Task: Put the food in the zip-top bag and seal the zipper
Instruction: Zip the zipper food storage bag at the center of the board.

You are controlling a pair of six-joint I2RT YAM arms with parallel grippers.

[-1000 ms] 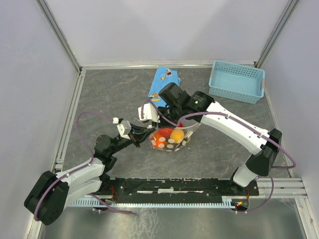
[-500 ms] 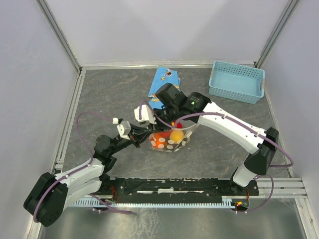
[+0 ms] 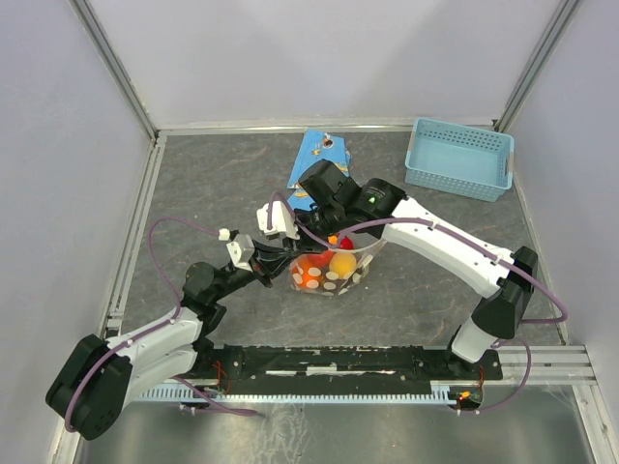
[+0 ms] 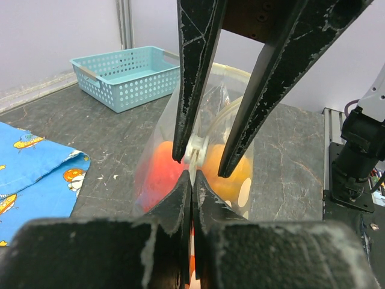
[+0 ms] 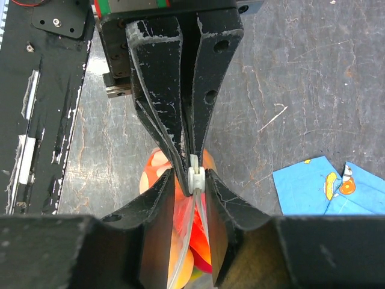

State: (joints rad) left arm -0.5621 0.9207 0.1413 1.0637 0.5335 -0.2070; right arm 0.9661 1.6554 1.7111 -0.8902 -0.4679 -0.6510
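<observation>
Top view: the right hand (image 3: 287, 242) is now sitting a bit further along the mouth of the zip-top bag (image 3: 338, 275) than a second ago, closer to the left hand (image 3: 269, 259) at the bag's left end. Judging from that, the run along the seal is reaching its end. The bag is held up by its mouth between the two arms, and the food (image 3: 311, 269) is sitting inside it, with red and orange-yellow pieces showing. No fruit is lying loose beside the bag. A light-blue basket (image 3: 455, 184) is standing well beyond the bag to the right, seemingly empty, and a blue wrapper (image 3: 314, 159) is lying just behind the bag

Left wrist view: the left hand (image 4: 192, 191) is staying closed, pinching the bag's end at the zipper (image 4: 196, 150). The right hand (image 4: 198, 164) is coming down from above, jaws partly apart and straddling the white strip. It is not looking clamped. The bag (image 4: 174, 120) is bulging behind, holding the food (image 4: 161, 171)

Right wrist view: the right hand (image 5: 192, 180) is flanking the zipper (image 5: 194, 171) loosely, and the left hand (image 5: 192, 147) is meeting it tip to tip, shut. The food (image 5: 180, 253) is showing through the bag below. Whether the full mouth is sealed, I cannot tell
</observation>
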